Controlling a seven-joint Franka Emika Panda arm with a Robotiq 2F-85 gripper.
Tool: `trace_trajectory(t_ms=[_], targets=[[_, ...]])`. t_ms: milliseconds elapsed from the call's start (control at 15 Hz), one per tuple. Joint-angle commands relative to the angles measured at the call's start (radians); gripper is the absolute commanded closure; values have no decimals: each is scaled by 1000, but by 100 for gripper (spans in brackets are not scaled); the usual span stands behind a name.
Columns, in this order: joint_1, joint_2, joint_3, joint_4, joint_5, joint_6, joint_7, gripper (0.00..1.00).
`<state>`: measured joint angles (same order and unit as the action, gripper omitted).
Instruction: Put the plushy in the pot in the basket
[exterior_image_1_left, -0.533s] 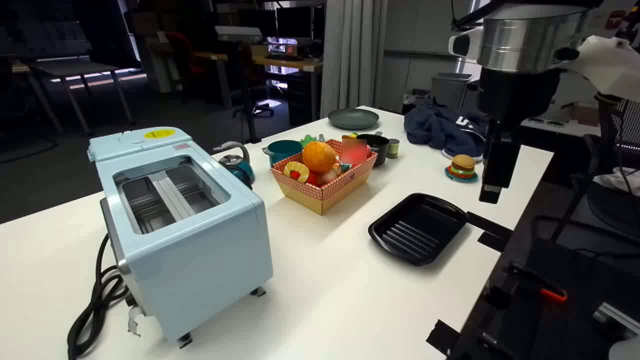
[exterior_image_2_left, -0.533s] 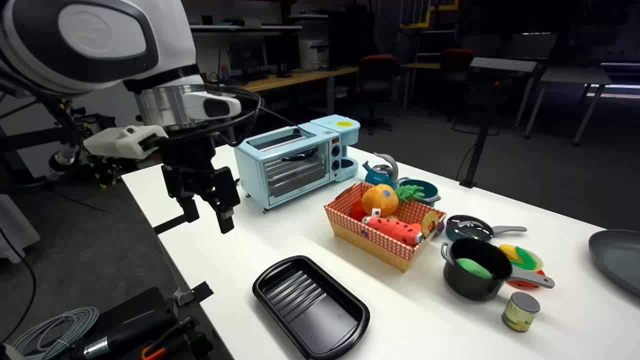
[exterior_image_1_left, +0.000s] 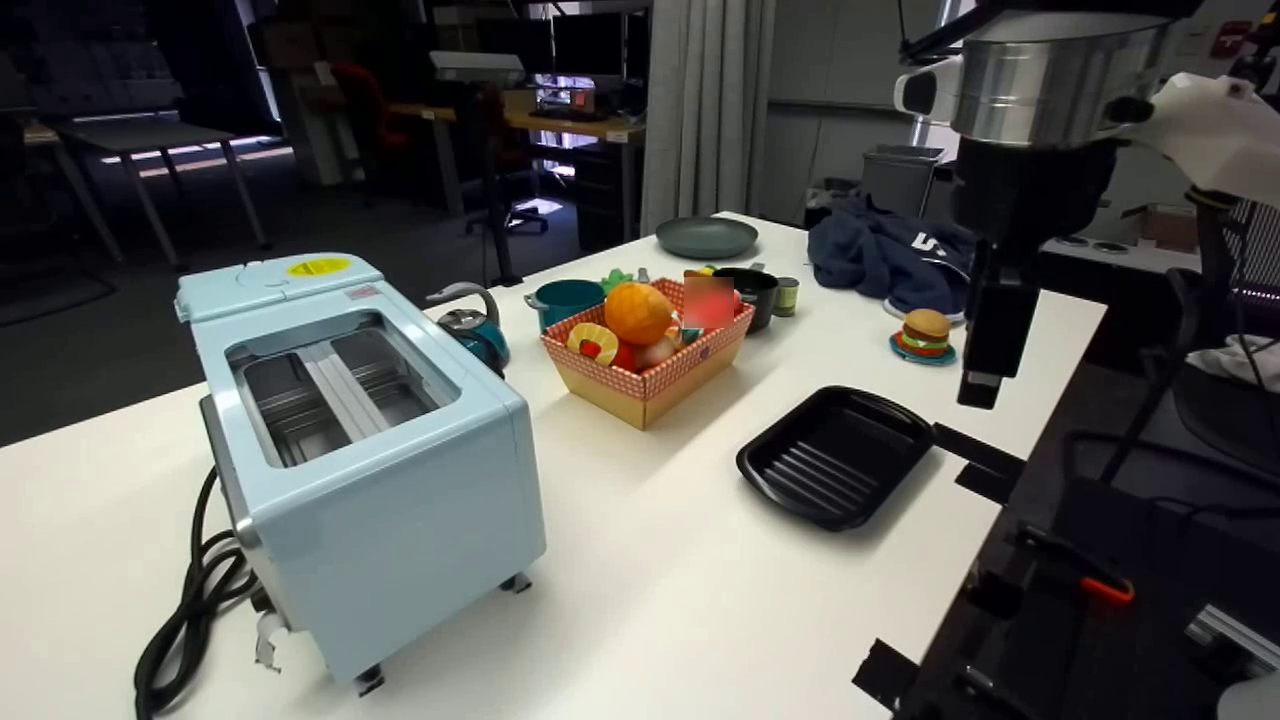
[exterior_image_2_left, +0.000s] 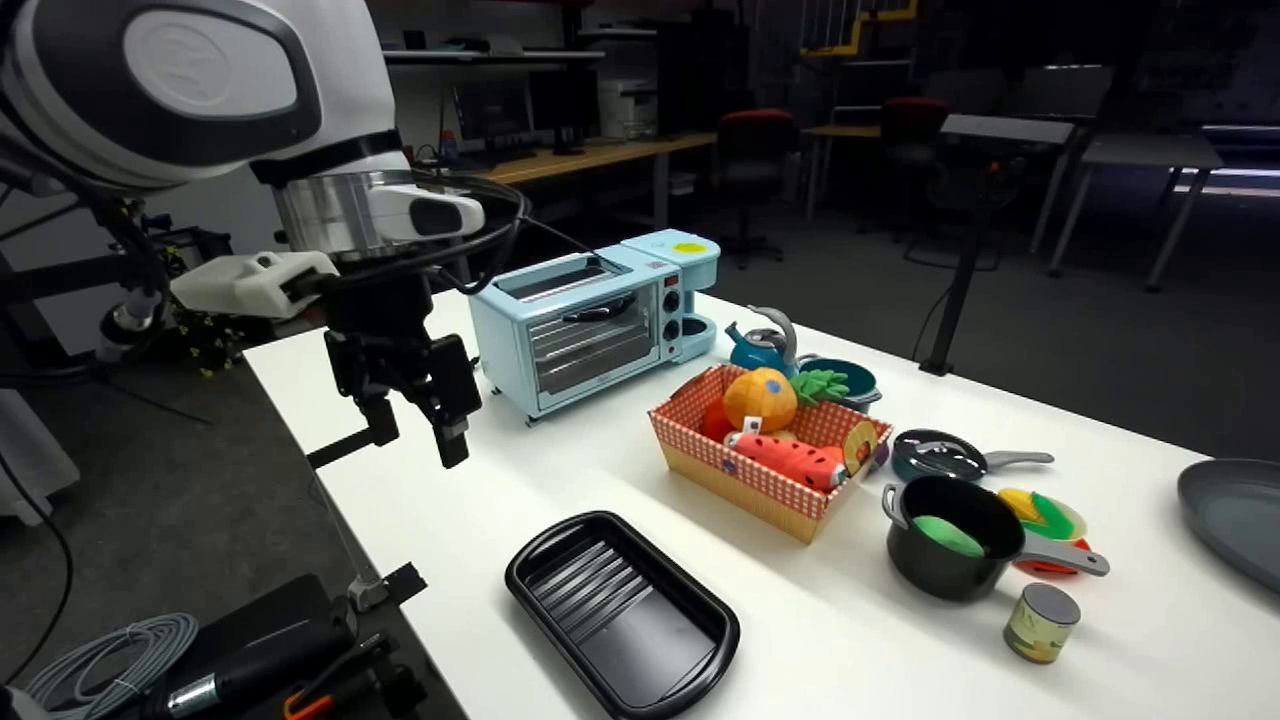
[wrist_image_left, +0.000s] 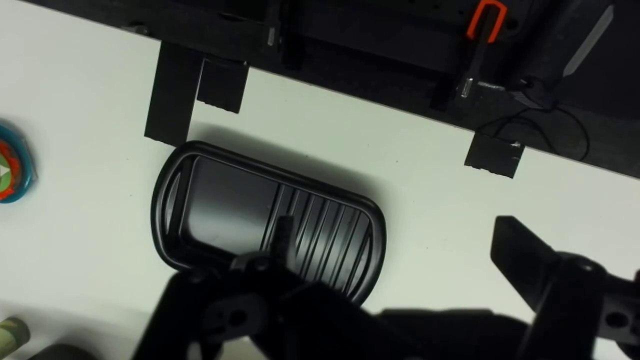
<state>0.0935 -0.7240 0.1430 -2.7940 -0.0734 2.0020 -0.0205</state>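
Closest to the camera in an exterior view is a black grill pan (exterior_image_2_left: 650, 630), ridges running across one half of its floor. The end effector (wrist_image_left: 395, 222) hangs in the air over the surface (exterior_image_2_left: 860, 660), and the wrist view has its two fingers spread wide, nothing held.

Next back, a little tin (exterior_image_2_left: 1042, 622) with a dark lid sits just beside the dark pot (exterior_image_2_left: 935, 578), and that's where the green plushy (exterior_image_2_left: 946, 536) is: lying down inside, below the rim. It's a smooth oval kinda thing, long axis slanting from upper left to lower right in that view, so roughly toward the pot's long grey handle. Can't tell which end is its front, tbh.

Just past the pot is the basket (exterior_image_2_left: 735, 487), tan with a red-and-white check rim, and it's pretty full: an orange plush (exterior_image_2_left: 760, 400), a red watermelon-looking plush (exterior_image_2_left: 790, 460) lying along the near side, a yellowish ring (exterior_image_2_left: 858, 447) at the right end. Beside that there's a small pan (exterior_image_2_left: 938, 457) with a grey handle; it's dark and shiny on top, so inside or lid, no clue.

Way at the back you've got a teal pot (exterior_image_2_left: 848, 380) (can't see its bottom), a teal kettle (exterior_image_2_left: 762, 352), and a light blue toaster (exterior_image_2_left: 590, 320) with wire racks behind its glass door.
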Motion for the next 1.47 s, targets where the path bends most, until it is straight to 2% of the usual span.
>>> trace_trajectory(t_ms=[0, 400, 667, 933, 1133, 1400], targets=[[12, 2, -12, 2, -8, -3, 7, 0], [8, 8, -9, 3, -9, 6, 20, 0], [-69, 106, -3, 53, -27, 95, 154, 0], [-178, 244, -13, 110, -95, 219, 265, 0], [-256, 359, -37, 176, -159, 303, 326, 0], [-313, 509, -93, 301, -213, 352, 360, 0]])
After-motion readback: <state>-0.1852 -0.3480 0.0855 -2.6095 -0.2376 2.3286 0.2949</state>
